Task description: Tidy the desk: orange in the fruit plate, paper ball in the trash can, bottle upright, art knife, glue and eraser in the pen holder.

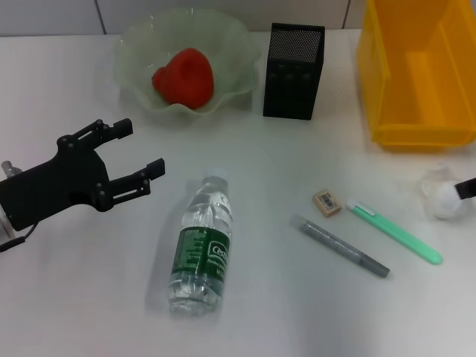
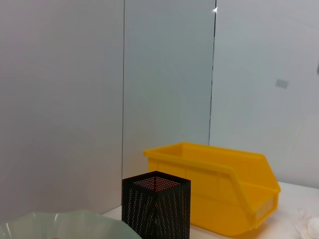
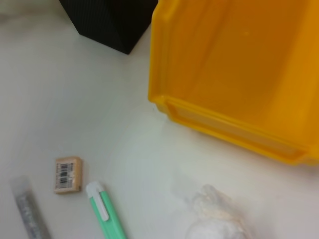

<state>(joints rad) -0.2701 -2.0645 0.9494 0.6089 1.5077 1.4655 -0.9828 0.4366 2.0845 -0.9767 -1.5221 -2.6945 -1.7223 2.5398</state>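
The orange lies in the pale-green fruit plate at the back. The bottle lies on its side at the front middle. The eraser, a grey glue stick and the green art knife lie to its right. The paper ball sits by the right edge, in front of the yellow trash can. The black pen holder stands between plate and can. My left gripper is open and empty, left of the bottle. A tip of my right gripper shows beside the paper ball.
The right wrist view shows the trash can, the pen holder, the eraser, the art knife and the paper ball. The left wrist view shows the pen holder, the can and a wall behind.
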